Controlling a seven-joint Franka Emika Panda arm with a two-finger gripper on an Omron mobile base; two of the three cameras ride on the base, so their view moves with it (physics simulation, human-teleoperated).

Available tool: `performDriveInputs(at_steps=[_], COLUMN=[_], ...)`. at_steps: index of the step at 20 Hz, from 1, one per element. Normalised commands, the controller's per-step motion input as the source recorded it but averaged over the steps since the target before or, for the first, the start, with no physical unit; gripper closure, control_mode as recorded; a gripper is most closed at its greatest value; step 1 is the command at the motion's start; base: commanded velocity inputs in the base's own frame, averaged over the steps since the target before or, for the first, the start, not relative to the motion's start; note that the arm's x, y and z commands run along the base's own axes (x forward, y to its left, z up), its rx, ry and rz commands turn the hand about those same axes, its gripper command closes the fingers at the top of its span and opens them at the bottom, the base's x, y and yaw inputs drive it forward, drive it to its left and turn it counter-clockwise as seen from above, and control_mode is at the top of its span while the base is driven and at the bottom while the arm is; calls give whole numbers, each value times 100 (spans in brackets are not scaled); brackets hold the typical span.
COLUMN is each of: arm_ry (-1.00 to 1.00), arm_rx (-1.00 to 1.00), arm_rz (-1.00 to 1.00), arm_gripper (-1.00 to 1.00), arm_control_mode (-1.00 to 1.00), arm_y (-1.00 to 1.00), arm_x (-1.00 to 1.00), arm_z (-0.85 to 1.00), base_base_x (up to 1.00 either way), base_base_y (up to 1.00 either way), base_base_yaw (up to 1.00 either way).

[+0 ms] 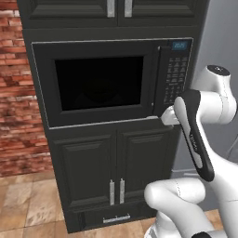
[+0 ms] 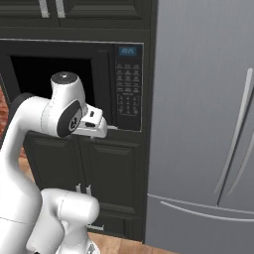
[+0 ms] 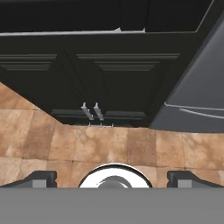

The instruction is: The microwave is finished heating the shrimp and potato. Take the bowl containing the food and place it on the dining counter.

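**Microwave shut, hand at its lower right corner**

The microwave (image 1: pixel 111 81) sits built into a black cabinet column, its door closed and the dark glass window showing nothing of the inside — the bowl and food cannot be seen. To the far left of the column stands a red brick wall (image 1: pixel 16 93). Below the oven are two panelled cabinet doors (image 1: pixel 114 165) with paired silver handles (image 1: pixel 116 191), and a drawer beneath them. Right of the window, the button panel (image 1: pixel 174 76) carries a small blue display (image 1: pixel 179 45). The white arm reaches up from the lower right, its hand (image 1: pixel 168 116) just beside the door's lower right corner, under the panel. The jaws are open and empty. Farther right stands a grey refrigerator (image 2: pixel 203 124) with long curved handles. The floor (image 3: pixel 109 144) is tan tile.
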Motion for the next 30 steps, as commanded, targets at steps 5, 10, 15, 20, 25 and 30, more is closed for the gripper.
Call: performDriveInputs(at_steps=[5,10,15,20,25,30], arm_ry=[0,-11,-26,-23,-4,-2], arm_rx=[0,0,0,0,0,0], arm_rz=[0,0,0,-4,-11,-11], arm_gripper=[-100,-100,-100,-100,-100,-100], arm_control_mode=[-100,-100,-100,-100,-100,-100], arm_y=[0,-6,-20,-15,-2,0], arm_x=[0,0,8,28,69,83], arm_z=[0,13,35,44,21,2], base_base_x=[0,0,0,0,0,0], base_base_y=[0,0,0,0,0,0], base_base_yaw=[0,0,0,0,0,0])
